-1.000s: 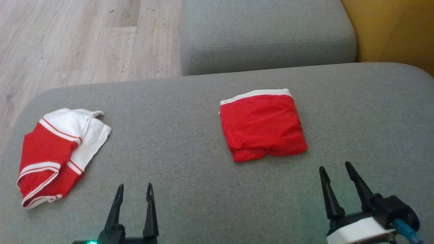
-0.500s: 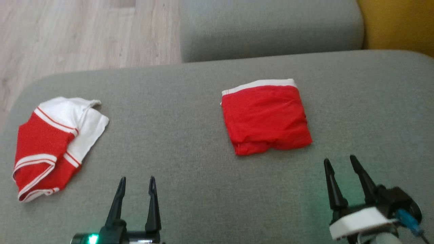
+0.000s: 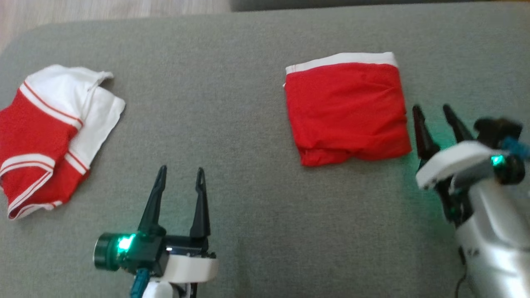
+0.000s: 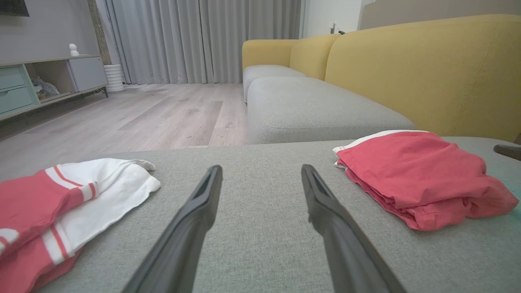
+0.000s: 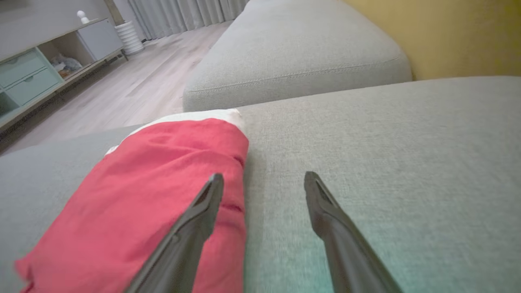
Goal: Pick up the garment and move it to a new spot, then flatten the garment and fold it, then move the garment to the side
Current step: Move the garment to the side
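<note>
A grey sofa cushion [image 3: 248, 103] is spreading across the head view, the folded red garment [image 3: 348, 109] lying right of centre. The left gripper [image 3: 181, 169] and right gripper [image 3: 432, 108] are hovering, spread open and empty. In the left wrist view, a red-and-white garment [image 4: 61, 203] is lying at that view's left. In the right wrist view, one finger is overlapping the red garment's edge.
</note>
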{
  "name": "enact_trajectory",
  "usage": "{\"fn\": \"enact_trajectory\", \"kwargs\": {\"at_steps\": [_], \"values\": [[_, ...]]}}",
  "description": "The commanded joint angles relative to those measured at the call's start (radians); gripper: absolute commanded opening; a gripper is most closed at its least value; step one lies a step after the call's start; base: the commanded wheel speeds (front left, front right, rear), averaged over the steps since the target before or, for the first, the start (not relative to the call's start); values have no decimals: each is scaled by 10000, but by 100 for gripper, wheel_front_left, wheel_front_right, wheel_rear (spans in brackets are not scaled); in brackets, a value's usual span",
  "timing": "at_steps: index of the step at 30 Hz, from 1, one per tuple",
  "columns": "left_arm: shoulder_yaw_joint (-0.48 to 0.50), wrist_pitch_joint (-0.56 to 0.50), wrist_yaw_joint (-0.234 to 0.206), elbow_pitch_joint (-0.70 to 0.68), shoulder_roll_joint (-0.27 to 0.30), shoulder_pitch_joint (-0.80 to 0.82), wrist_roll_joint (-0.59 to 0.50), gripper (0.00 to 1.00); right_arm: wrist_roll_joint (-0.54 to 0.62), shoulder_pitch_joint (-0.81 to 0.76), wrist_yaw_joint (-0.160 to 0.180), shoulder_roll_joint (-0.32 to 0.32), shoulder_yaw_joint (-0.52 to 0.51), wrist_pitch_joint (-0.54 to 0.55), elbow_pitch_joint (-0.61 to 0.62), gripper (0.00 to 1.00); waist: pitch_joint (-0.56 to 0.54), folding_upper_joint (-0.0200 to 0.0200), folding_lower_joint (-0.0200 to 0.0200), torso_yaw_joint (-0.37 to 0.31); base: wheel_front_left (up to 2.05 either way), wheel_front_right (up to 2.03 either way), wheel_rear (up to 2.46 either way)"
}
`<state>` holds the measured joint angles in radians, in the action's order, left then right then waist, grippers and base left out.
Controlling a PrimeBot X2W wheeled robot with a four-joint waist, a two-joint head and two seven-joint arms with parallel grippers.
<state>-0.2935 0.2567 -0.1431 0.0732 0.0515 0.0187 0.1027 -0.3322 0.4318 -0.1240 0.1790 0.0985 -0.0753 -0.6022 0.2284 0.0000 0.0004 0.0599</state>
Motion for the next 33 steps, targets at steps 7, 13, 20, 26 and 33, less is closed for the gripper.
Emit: {"fn": "enact_trajectory", "kwargs": {"at_steps": [7, 13, 20, 26, 33], "values": [[25, 51, -12, -210, -13, 633, -117, 100, -1435, 1284, -67, 348, 1231, 800, -1119, 42, 380, 0, -4, 353, 0, 0, 0], [84, 51, -112, -203, -13, 636, -97, 100, -2259, 1651, -67, 591, 1846, 893, -1670, 0, 568, 0, -4, 161, 0, 0, 0], [258, 51, 24, -336, -8, 872, -298, 100, -2163, 2252, -67, 1823, 1975, 730, -1760, 0, 1307, 0, -4, -751, 0, 0, 0], [259, 51, 348, -418, 83, 1545, -608, 100, -1791, 2752, -67, 3578, 1513, 1111, -1772, 0, 2465, 0, -4, -1478, 0, 0, 0], [101, 51, 691, -479, 189, 2541, -869, 100, -1216, 3221, -67, 5308, 172, 1096, -1830, 0, 3645, 0, -4, -1733, 0, 0, 0]]}}
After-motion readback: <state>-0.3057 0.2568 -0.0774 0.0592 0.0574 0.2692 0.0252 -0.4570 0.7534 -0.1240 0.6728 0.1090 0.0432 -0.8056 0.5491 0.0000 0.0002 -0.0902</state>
